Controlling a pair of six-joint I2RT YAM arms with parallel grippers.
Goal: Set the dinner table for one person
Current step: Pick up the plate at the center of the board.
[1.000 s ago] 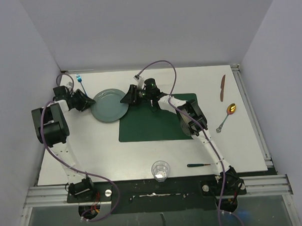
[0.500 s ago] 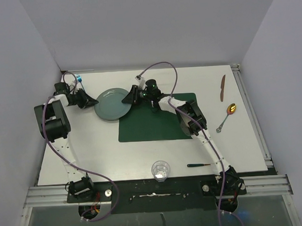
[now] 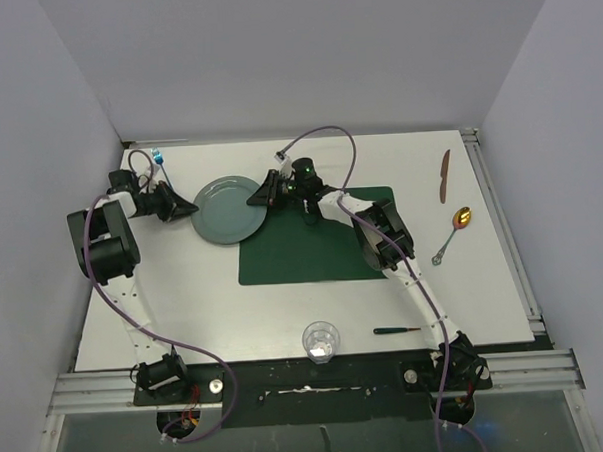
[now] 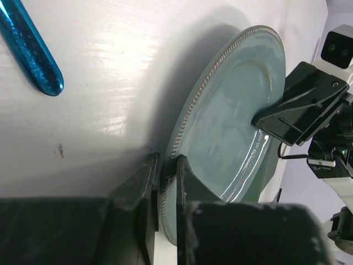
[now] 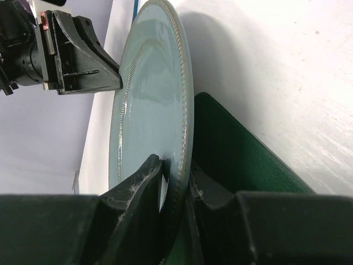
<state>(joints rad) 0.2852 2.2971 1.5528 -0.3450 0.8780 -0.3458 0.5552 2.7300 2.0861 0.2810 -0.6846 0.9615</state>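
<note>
Early stage. Left end effector (image 3: 187, 204) and right end effector (image 3: 258, 196) pinch plate (image 3: 226, 211) rim at 9 and 3 o'clock. Plate mostly off placemat (image 3: 312, 248); glass (image 3: 321, 339), fork (image 3: 398, 330), knife (image 3: 444, 175), spoon (image 3: 452, 234) unplaced on counter (image 3: 185, 311).

Pale grey walls (image 3: 294, 56), glossy blue rod (image 4: 30, 47)

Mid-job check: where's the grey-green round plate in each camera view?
Top external: the grey-green round ceramic plate sits upper left of centre.
Left wrist: centre to right, rim at the bottom.
Right wrist: left of centre, top to bottom.
Shared landmark: the right fingers on its rim.
</note>
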